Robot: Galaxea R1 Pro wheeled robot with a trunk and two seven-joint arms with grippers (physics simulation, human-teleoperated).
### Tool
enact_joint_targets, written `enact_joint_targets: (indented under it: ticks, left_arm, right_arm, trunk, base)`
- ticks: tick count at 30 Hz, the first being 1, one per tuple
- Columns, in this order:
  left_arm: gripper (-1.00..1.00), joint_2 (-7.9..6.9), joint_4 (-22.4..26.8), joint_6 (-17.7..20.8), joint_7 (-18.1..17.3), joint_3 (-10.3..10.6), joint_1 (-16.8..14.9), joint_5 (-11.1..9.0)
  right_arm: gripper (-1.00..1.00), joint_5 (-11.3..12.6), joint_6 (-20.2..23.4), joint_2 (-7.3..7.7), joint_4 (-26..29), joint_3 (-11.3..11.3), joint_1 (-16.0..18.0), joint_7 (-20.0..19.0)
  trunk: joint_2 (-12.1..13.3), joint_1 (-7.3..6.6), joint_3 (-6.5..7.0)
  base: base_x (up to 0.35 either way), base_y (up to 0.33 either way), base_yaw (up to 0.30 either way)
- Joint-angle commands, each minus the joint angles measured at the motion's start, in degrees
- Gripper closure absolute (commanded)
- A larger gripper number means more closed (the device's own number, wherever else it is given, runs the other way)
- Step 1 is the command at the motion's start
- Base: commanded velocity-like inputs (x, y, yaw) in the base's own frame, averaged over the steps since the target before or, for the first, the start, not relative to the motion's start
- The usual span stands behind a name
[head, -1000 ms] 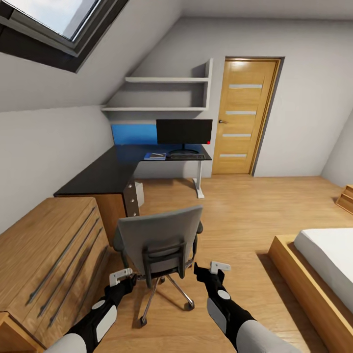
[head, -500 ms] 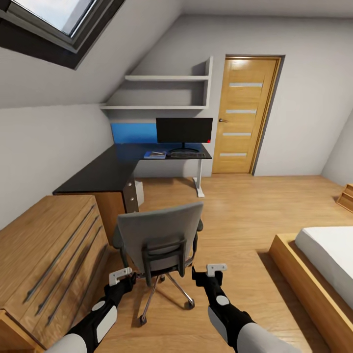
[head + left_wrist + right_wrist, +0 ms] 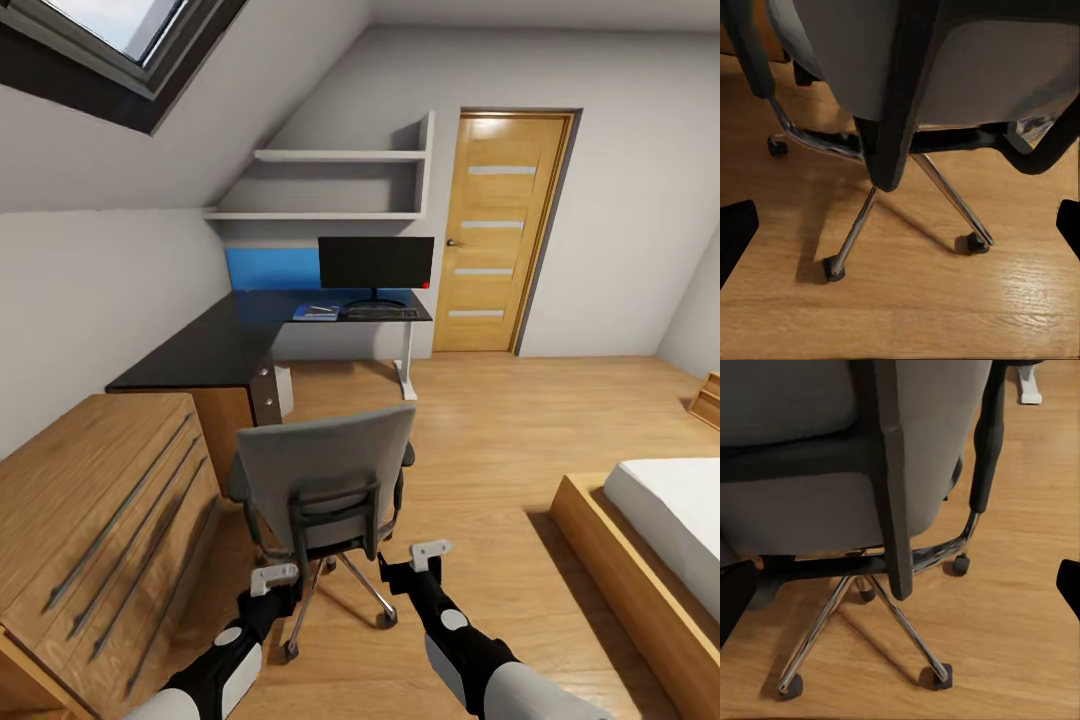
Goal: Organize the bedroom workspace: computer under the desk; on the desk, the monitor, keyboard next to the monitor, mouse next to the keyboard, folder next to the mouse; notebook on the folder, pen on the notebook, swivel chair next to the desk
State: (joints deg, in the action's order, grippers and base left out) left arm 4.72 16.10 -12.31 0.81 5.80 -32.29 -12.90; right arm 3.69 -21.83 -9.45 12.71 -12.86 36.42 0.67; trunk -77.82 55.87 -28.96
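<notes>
- Swivel chair [image 3: 325, 480]: grey back turned to the camera, standing on the wooden floor [image 3: 480, 440] at 12 o'clock from the robot, just beside the light wooden drawer unit [image 3: 95, 520] at its 9 o'clock; well apart from the far wing of the table [image 3: 210, 345].
- Left gripper [image 3: 274, 578]: held low behind the chair, at 7 o'clock of the seat back; fingers spread wide, their dark tips at opposite edges of the left wrist view, nothing between them but the chrome star base [image 3: 862, 217].
- Right gripper [image 3: 430, 552]: at 5 o'clock of the seat back, near the chair but apart from it; fingers likewise wide and empty.
- Monitor [image 3: 376, 264]: upright on the far end of the table, at 12 o'clock beyond the chair.
- Keyboard [image 3: 380, 313]: flat on the table in front of the monitor.
- Folder [image 3: 316, 313]: blue, on the table at 9 o'clock of the keyboard; something small appears to lie on it, too distant to identify.
- Door [image 3: 500, 235]: at 3 o'clock of the monitor.
- Bed [image 3: 660, 530]: at 3 o'clock of the chair.
</notes>
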Motion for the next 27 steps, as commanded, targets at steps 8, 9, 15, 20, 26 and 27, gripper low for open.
enact_joint_targets:
  ticks: [8, 9, 15, 20, 26, 27]
  left_arm:
    - [-1.00, 1.69, -0.44, -0.74, 3.03, 0.58, -0.05, 2.24]
    - [-1.00, 1.73, -0.45, -0.93, 3.46, 0.58, -0.05, 2.26]
    - [-1.00, 1.95, -0.52, -1.96, 5.21, 0.53, -0.05, 2.19]
    - [-1.00, 1.91, -0.54, -1.91, 5.34, 0.40, -0.05, 2.06]
    - [-1.00, 1.81, -0.55, -1.76, 5.42, 0.23, -0.05, 1.93]
    - [-1.00, 1.79, -0.55, -1.78, 5.42, 0.22, -0.05, 1.92]
  right_arm:
    - [-1.00, 0.40, -0.23, -0.04, -0.90, -0.48, 0.05, -0.48]
    - [-1.00, 0.41, -0.23, -0.04, -0.91, -0.47, 0.05, -0.48]
    - [-1.00, 0.52, -0.23, -0.04, -0.93, -0.41, 0.05, -0.48]
    - [-1.00, 0.72, -0.23, -0.04, -0.94, -0.32, 0.05, -0.28]
    - [-1.00, 0.83, -0.23, -0.04, -0.87, -0.24, 0.05, -0.21]
    - [-1.00, 0.82, -0.23, -0.04, -0.86, -0.24, 0.05, -0.20]
  trunk:
    - [-3.26, 1.76, -1.50]
    - [-3.66, 1.98, -1.68]
    - [-6.06, 3.30, -2.75]
    - [-8.07, 4.40, -3.65]
    - [-10.48, 5.71, -4.73]
    - [-10.88, 5.93, -4.91]
  base:
    - [0.000, 0.000, 0.000]
    - [0.000, 0.000, 0.000]
    - [0.000, 0.000, 0.000]
    - [0.000, 0.000, 0.000]
    - [0.000, 0.000, 0.000]
    - [0.000, 0.000, 0.000]
